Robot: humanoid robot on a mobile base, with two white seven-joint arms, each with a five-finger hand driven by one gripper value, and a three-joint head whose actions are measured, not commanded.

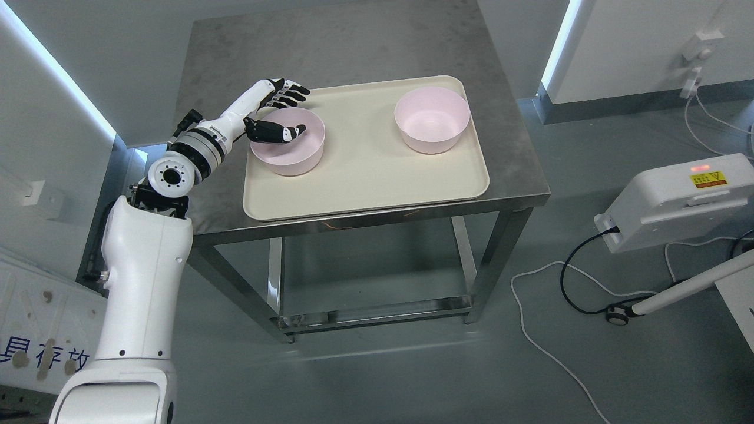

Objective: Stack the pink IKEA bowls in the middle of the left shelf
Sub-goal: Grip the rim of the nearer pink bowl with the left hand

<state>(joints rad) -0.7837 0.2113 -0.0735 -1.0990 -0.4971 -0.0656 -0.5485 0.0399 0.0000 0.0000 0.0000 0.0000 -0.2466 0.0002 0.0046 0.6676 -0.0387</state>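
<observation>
Two pink bowls stand upright on a cream tray (368,176) on a steel table (330,41). The left bowl (288,158) is at the tray's left side, the right bowl (432,118) near its far right corner. My left hand (297,110) straddles the left bowl's far-left rim. Its thumb (277,132) lies inside the bowl and its fingers (288,91) stretch out beyond the rim. The fingers look extended rather than closed on the rim. The bowl rests flat on the tray. My right arm does not show.
A white device (677,197) with a warning label sits on the floor at the right, with cables (548,347) trailing across the floor. White walls stand left and right of the table. A white panel with blue print leans at the lower left.
</observation>
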